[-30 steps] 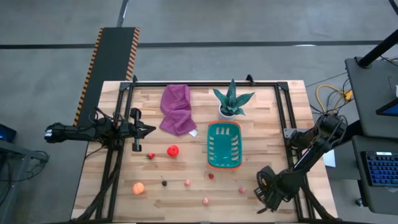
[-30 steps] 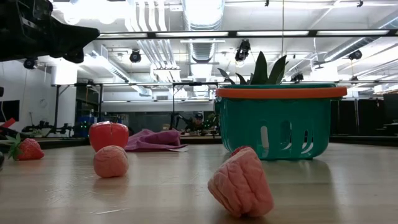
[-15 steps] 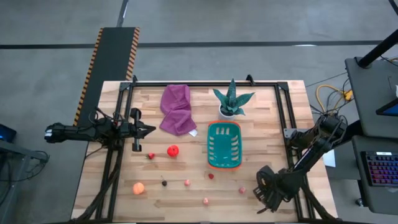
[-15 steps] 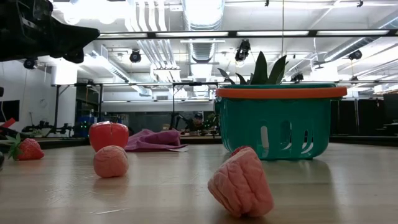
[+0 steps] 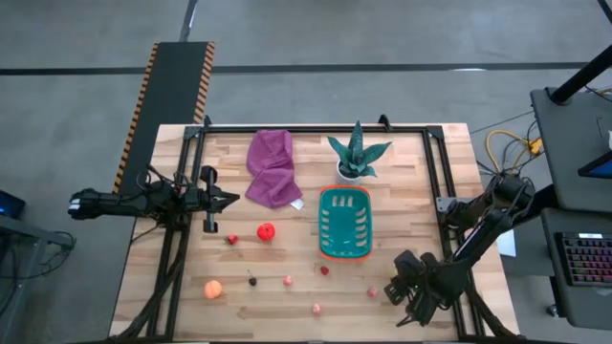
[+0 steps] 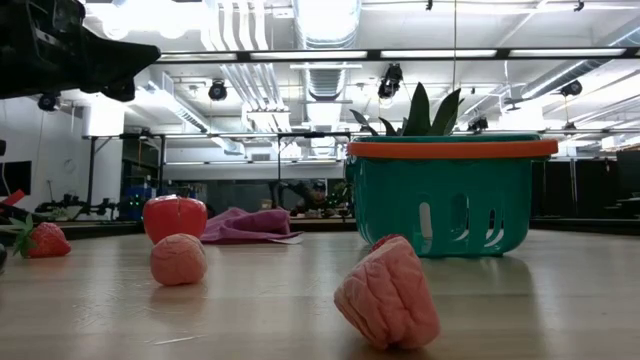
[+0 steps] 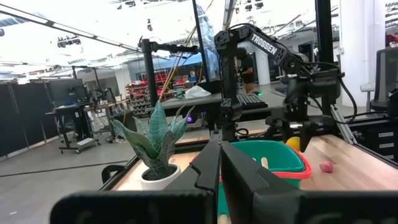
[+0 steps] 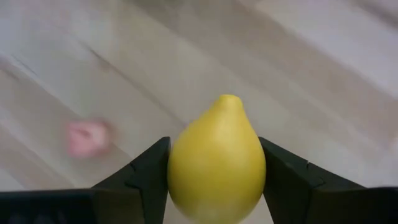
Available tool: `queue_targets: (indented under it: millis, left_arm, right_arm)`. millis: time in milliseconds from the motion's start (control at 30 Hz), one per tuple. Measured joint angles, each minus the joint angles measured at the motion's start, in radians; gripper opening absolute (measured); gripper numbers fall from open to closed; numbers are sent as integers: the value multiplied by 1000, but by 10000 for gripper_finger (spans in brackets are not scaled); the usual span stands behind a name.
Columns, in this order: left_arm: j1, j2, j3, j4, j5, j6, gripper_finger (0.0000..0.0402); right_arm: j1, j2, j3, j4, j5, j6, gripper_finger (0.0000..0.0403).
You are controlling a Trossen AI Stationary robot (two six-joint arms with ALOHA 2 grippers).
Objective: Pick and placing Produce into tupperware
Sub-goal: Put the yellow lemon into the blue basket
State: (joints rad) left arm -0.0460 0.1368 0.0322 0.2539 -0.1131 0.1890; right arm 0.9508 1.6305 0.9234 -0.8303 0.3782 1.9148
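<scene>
Your bench carries the teal slotted basket with its orange rim right of centre. At its 12 o'clock stands a spiky potted plant; at 10 o'clock lies a purple cloth. Your right tool, at the basket's 5 o'clock, is clamped on a smooth yellow lemon. Your left tool waits at 9 o'clock, fingers together. A red fruit, an orange ball and a pink piece lie loose.
</scene>
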Motion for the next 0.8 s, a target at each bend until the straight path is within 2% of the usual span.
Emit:
queue_targets:
  millis: [200, 467, 633, 800]
  left_arm:
    - [0, -1, 0, -1, 0, 0, 0]
    - [0, 0, 0, 0, 0, 0, 0]
    - [0, 0, 0, 0, 0, 0, 0]
    - [0, -1, 0, 0, 0, 0, 0]
  right_arm:
    - [5, -79, 0, 7, 205, -82, 194]
    - [5, -167, 0, 57, 415, -366, 194]
    - [5, -216, 0, 133, 507, -587, 194]
    - [4, -271, 0, 211, 512, -768, 194]
